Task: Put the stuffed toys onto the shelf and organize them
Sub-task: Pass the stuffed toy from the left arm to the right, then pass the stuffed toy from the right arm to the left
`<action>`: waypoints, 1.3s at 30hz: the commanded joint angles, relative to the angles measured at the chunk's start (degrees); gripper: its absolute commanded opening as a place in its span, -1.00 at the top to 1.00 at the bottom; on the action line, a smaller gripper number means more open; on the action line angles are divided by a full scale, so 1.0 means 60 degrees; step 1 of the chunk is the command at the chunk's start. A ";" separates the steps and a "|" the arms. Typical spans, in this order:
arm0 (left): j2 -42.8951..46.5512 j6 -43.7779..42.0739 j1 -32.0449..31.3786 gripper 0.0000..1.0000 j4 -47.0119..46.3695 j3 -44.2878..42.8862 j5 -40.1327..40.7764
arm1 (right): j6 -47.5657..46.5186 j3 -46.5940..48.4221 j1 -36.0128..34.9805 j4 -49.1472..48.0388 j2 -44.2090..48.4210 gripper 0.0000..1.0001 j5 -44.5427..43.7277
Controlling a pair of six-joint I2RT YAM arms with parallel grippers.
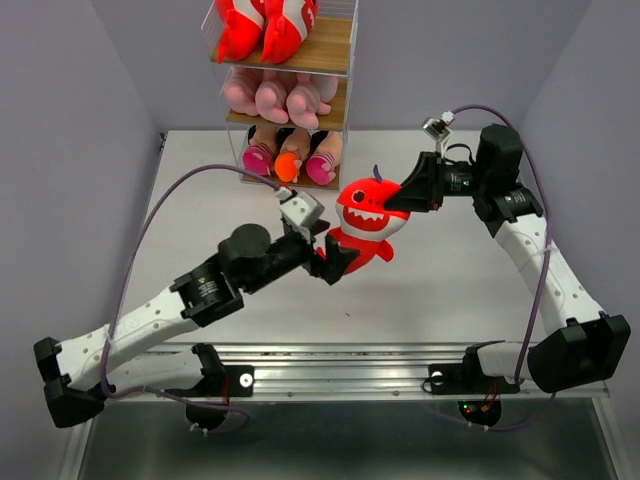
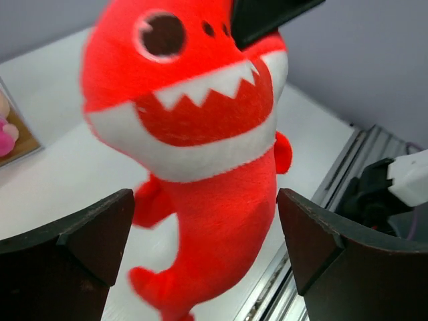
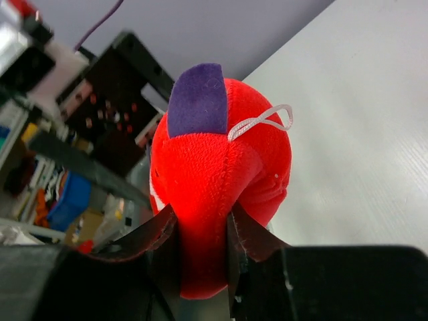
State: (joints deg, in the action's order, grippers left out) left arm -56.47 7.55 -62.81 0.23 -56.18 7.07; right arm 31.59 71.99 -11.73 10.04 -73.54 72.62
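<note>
While the right gripper [image 3: 202, 231] clamps the shark [image 1: 368, 222] by the back of its head, the toy hangs upright over the middle of the table [image 1: 460, 290], in front of the shelf [image 1: 335, 48]. The left gripper [image 1: 335, 258] sits at its tail end, jaws wide, fingers [image 2: 87, 247] either side of the body, not touching. On the shelf: red sharks [image 1: 265, 28] on top, pink animals [image 1: 275, 98] in the middle, dolls [image 1: 290, 158] at the bottom.

Robot lab, plain grey walls [image 1: 60, 70], white table [image 1: 450, 290], aluminium rail [image 1: 340, 358]
</note>
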 commanded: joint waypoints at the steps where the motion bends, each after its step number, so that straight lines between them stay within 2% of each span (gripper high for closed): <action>1: 0.1616 0.0645 0.1280 -0.97 -0.0962 0.0207 -0.2680 | -0.1587 0.0629 0.0401 -0.0692 0.0215 0.99 0.1942; 3: 0.2159 0.0734 0.2331 -0.98 -0.0786 0.0399 -0.3635 | -0.1838 0.0702 0.0402 -0.0707 0.0245 0.99 0.2134; 6: 0.2220 0.0792 0.3170 -0.98 -0.0624 0.0530 -0.5363 | -0.1984 0.0834 0.0402 -0.0765 0.0288 0.99 0.2398; 7: 0.2132 0.0865 0.3405 -0.98 -0.0697 0.0618 -0.6325 | -0.2013 0.0892 0.0402 -0.0766 0.0303 0.99 0.2486; 10: 0.1678 0.1494 0.4108 -0.97 -0.1618 0.1159 -0.8070 | -0.2087 0.1185 0.0402 -0.0780 0.0391 0.99 0.2764; 13: 0.1341 0.2153 0.4227 -0.98 -0.2979 0.1789 -0.8953 | -0.2058 0.1478 0.0402 -0.0795 0.0449 0.99 0.2955; 15: 0.1238 0.2446 0.4227 -0.97 -0.3769 0.2155 -0.9059 | -0.1970 0.1610 0.0402 -0.0795 0.0479 0.99 0.2970; 21: 0.1281 0.2696 0.4227 -0.97 -0.4607 0.2757 -0.9088 | -0.1677 0.2225 0.0402 -0.0810 0.0406 0.99 0.2853; 34: 0.1325 0.4146 0.4213 -0.95 -0.6542 0.3080 -0.9031 | -0.1472 0.2388 0.0314 -0.0883 0.0201 0.99 0.2458; 37: 0.1223 0.4176 0.4198 -0.91 -0.6571 0.3036 -0.8884 | -0.1078 0.2213 0.0227 -0.1320 0.0259 0.99 0.2413; 39: 0.1150 0.4176 0.4169 -0.89 -0.6586 0.3050 -0.8811 | -0.0493 0.1993 0.0226 -0.2331 0.0347 0.99 0.2311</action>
State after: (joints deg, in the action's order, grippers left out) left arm -49.28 31.31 -37.76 -34.30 -38.20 -46.04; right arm 23.46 84.14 -9.69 6.72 -72.75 84.73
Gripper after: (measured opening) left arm 0.951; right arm 0.305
